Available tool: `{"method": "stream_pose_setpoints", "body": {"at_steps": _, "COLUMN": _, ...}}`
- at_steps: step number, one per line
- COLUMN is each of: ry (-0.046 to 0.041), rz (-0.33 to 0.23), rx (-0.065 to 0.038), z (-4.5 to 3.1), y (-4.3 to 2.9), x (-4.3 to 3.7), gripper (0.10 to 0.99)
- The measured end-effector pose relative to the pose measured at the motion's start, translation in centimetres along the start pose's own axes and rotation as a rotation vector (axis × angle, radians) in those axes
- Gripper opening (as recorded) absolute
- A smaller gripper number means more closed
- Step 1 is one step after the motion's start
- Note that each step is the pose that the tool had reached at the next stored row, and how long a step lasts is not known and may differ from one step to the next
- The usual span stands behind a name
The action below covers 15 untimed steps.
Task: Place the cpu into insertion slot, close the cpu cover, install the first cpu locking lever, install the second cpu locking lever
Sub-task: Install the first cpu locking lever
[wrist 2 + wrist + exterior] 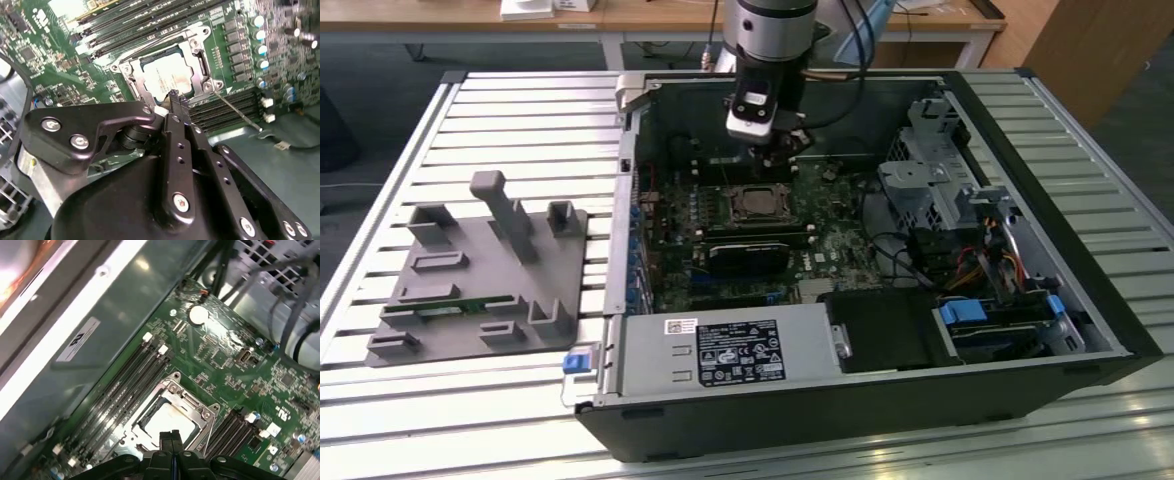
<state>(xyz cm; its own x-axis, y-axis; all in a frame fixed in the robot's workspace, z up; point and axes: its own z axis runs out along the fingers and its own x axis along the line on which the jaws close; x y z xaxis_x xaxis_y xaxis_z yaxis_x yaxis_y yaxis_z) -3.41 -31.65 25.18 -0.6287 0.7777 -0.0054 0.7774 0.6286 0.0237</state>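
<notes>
Exterior view: slatted metal table (494,110) carries an open computer case (720,410) lying on its side. A grey fixture plate (454,290) sits well apart at 9 o'clock of the case. The arm (771,30) comes down into the case from 12 o'clock.

Motherboard (827,255) faces up on the case floor. The insertion slot (732,205) is near the board's centre. The gripper (774,160) hangs just at 12 o'clock of the slot, so the slot lies at 6 o'clock from the fingertips, close.

Both wrist views: the cpu (167,77) (167,420) is seated in the slot, pale metal top up. The cpu cover (137,82) (185,402) lies flat over it, with the chip showing through the window. Cover looks closed.

Gripper (175,96) (171,436): fingers pressed together, nothing between them. The tip sits at the cover's edge; contact cannot be told.

Second wrist view: a thin locking lever (237,111) starts at the socket corner just beside the fingertips. Its long axis runs away from the socket, past the ends of the memory slots (230,107). Judged not yet latched, though the hook end is unclear.
</notes>
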Motion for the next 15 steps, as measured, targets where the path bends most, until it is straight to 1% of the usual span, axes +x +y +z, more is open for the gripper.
{"method": "stream_pose_setpoints", "body": {"at_steps": 6, "ry": -0.0023, "rz": -0.106, "rx": 0.003, "z": 0.03, "y": 0.0, "x": 0.0, "gripper": 0.106}}
{"method": "stream_pose_setpoints", "body": {"at_steps": 15, "ry": 0.0, "rz": -0.27, "rx": 0.003, "z": 0.1, "y": 0.0, "x": 0.0, "gripper": 0.106}}
